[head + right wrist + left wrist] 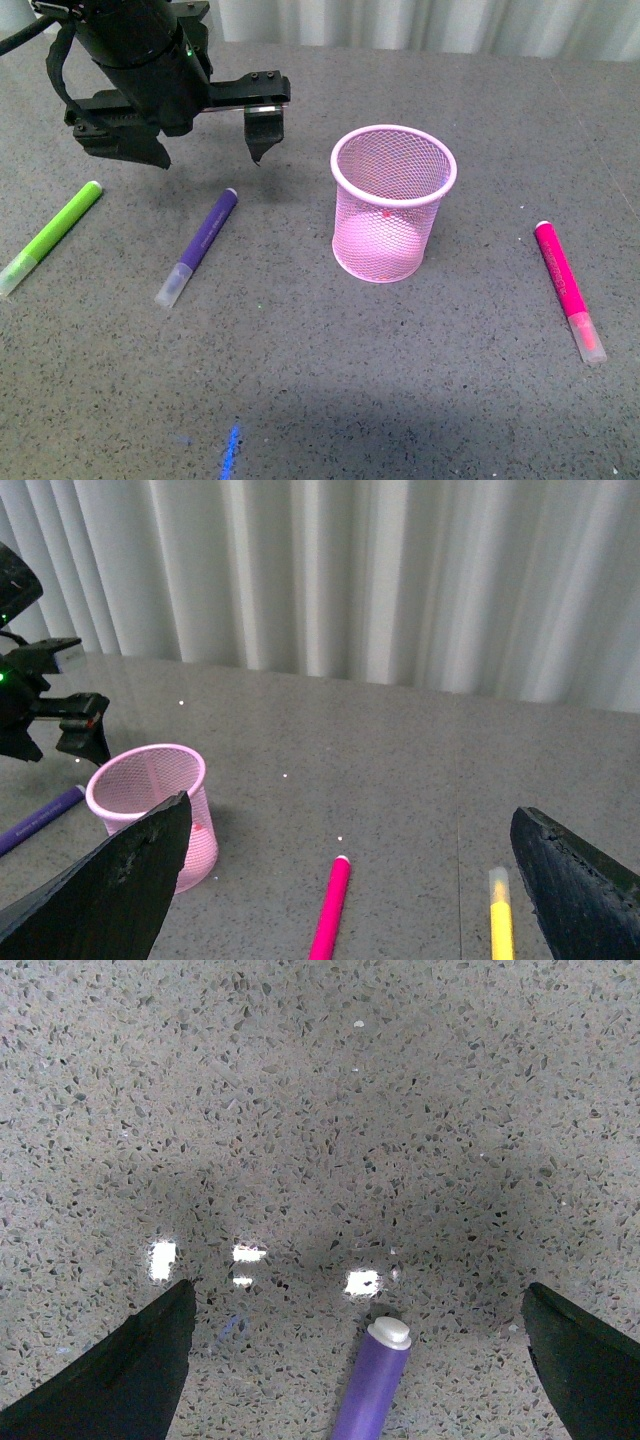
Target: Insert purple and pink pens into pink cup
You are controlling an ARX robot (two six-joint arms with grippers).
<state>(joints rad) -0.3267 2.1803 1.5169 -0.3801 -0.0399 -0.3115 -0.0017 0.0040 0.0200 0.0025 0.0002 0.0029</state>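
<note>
The purple pen (200, 245) lies on the grey table left of the pink cup (392, 203), white end away from me. My left gripper (210, 152) hovers open just beyond that end; in the left wrist view the pen's white tip (388, 1333) lies between the spread fingers, nearer the middle. The pink pen (568, 288) lies right of the cup, clear cap toward me. It also shows in the right wrist view (330, 910), between the wide-open fingers of my right gripper (350, 880), which is raised and empty. The pink cup (155, 810) stands upright; a small pink spot shows inside.
A lime green marker (52, 235) lies at the far left. A yellow marker (500, 920) lies right of the pink pen in the right wrist view. White curtains (400, 580) close the far side of the table. A blue mark (230, 450) is on the table near me.
</note>
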